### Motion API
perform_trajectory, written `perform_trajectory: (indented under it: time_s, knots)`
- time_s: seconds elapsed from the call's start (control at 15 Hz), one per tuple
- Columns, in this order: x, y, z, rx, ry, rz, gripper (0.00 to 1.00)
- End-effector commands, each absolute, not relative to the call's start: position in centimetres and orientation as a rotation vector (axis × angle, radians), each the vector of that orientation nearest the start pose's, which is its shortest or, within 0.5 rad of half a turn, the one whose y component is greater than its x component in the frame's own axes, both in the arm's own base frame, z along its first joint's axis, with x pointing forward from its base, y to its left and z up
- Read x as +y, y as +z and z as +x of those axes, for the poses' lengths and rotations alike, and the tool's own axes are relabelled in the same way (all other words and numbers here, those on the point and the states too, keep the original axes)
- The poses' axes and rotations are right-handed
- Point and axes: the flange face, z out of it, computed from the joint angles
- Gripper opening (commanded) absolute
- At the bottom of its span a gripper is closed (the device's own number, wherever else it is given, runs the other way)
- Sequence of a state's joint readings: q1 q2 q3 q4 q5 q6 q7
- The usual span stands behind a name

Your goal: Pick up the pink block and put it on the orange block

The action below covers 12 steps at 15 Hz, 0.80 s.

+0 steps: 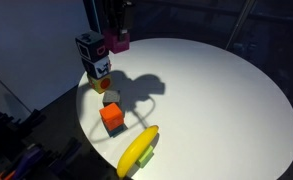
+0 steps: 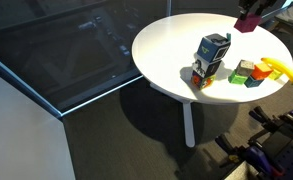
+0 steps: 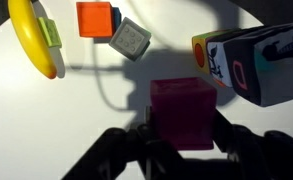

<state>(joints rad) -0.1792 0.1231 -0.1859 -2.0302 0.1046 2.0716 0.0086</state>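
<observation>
My gripper (image 3: pixel 182 135) is shut on the pink block (image 3: pixel 182 112), a plain magenta cube, and holds it above the round white table. In both exterior views the gripper holds the block (image 1: pixel 119 43) (image 2: pixel 249 21) up near the table's far edge. The orange block (image 1: pixel 112 118) (image 3: pixel 94 19) stands on a dark blue block beside a small grey cube (image 1: pixel 110 98) (image 3: pixel 130 38); in an exterior view it also shows (image 2: pixel 239 72). The held block is apart from the orange block.
A stack of black-and-white patterned cubes (image 1: pixel 93 58) (image 2: pixel 210 58) (image 3: pixel 254 62) stands close to the gripper. A yellow banana (image 1: pixel 138 150) (image 3: pixel 32 36) (image 2: pixel 278 68) lies by a small green piece (image 3: pixel 52 30). The white table (image 1: pixel 216 100) is round.
</observation>
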Motion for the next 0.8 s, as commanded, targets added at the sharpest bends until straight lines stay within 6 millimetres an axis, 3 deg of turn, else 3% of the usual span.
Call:
perform_trajectory:
  time_s: [0.0,0.73]
  knots:
    - [-20.7,38.1,51.7,0.763,0.071,-2.974,0.31]
    - [-21.1,36.3,49.3,0.829,0.045,-2.970,0.31]
